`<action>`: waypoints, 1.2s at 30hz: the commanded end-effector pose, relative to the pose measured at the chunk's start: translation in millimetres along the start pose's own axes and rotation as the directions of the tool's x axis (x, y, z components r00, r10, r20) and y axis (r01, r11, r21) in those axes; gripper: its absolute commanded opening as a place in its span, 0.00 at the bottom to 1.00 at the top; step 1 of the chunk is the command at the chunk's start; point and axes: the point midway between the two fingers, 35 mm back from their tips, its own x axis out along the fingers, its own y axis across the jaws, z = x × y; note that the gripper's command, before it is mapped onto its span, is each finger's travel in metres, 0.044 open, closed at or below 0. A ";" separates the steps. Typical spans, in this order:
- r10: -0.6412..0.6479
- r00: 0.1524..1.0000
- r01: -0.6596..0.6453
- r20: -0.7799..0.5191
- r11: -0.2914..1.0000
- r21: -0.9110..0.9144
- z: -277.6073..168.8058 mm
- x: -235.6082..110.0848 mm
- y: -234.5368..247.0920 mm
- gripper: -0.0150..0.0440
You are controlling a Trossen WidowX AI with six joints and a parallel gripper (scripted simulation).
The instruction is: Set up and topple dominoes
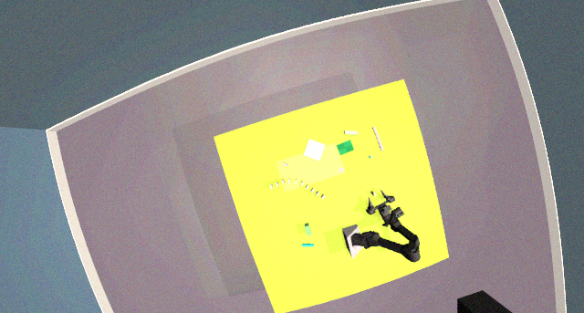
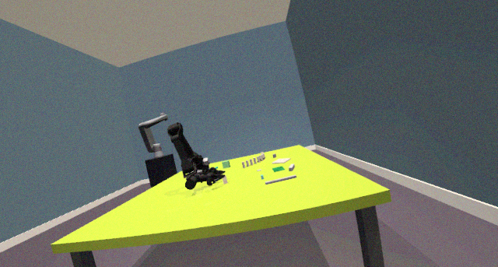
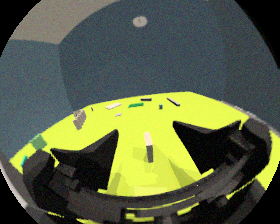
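A row of several small grey dominoes (image 1: 297, 188) (image 2: 253, 160) stands on the yellow table (image 1: 283, 276) (image 2: 272, 209), left of the arm. My gripper (image 1: 380, 200) (image 2: 216, 177) (image 3: 145, 128) is open, low over the table and well to the right of the row. One pale domino (image 1: 372, 193) (image 2: 225, 179) (image 3: 148, 143) is on the table between the spread fingers, touching neither finger as far as I can tell. Two more loose dominoes, one (image 1: 286, 164) and another (image 1: 340, 170), lie beyond the row.
A white square (image 1: 314, 149) (image 2: 281, 160), a green square (image 1: 345, 147) (image 2: 278, 169), a long white bar (image 1: 378, 139) (image 2: 281, 180) and a small white block (image 1: 350, 132) lie further out. A green block (image 1: 307, 229) and a cyan bar (image 1: 307, 245) lie near the arm's base (image 1: 352, 241).
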 end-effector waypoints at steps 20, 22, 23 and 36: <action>0.324 0.919 -0.150 -0.223 0.812 0.563 45.0 68.7 9.0 1.00; 0.387 0.882 -0.136 -0.268 0.755 0.642 50.9 82.0 16.8 1.00; 0.415 0.862 -0.122 -0.292 0.728 0.675 54.2 88.2 21.1 1.00; 0.484 0.670 0.203 -0.562 0.609 0.767 70.8 105.0 47.9 1.00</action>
